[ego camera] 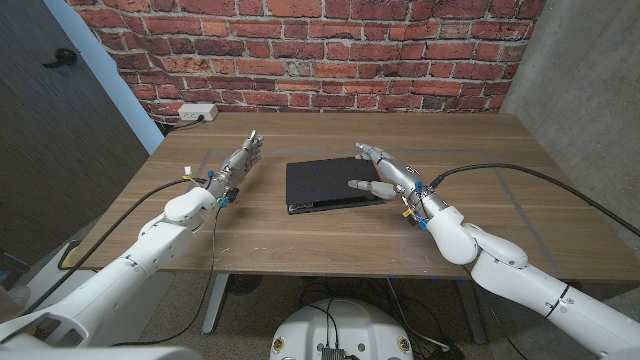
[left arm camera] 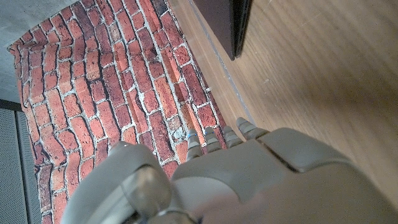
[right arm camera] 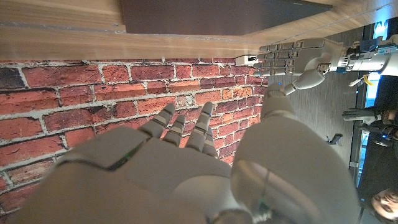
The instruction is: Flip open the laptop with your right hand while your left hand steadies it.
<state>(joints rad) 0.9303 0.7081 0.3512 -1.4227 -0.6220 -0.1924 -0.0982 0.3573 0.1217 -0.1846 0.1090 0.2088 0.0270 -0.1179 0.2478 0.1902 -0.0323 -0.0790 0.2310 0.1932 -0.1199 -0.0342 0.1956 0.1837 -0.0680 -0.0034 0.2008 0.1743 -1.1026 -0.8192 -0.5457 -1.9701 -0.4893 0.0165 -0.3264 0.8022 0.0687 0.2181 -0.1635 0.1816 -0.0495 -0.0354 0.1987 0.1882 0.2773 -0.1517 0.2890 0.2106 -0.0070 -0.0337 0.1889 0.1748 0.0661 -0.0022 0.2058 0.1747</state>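
**Operator:** Where did the laptop (ego camera: 333, 183) lie, and how was it likely to handle?

**Technician:** It lay flat, its lid slightly ajar, near the middle of the table (ego camera: 520, 200), well clear of every edge. You could judge it rigid, fairly heavy and smooth-topped, so liable to slide when the lid was lifted. The best hold appeared to be the lid's lip along the near edge.

**Operator:** And the hands?

**Technician:** Your right hand (ego camera: 385, 172) hovered at the laptop's right side, fingers spread, holding nothing. Your left hand (ego camera: 238, 163) stood apart toward the table's left edge, fingers extended, also empty. Bare wood surrounded the laptop, giving you open room.
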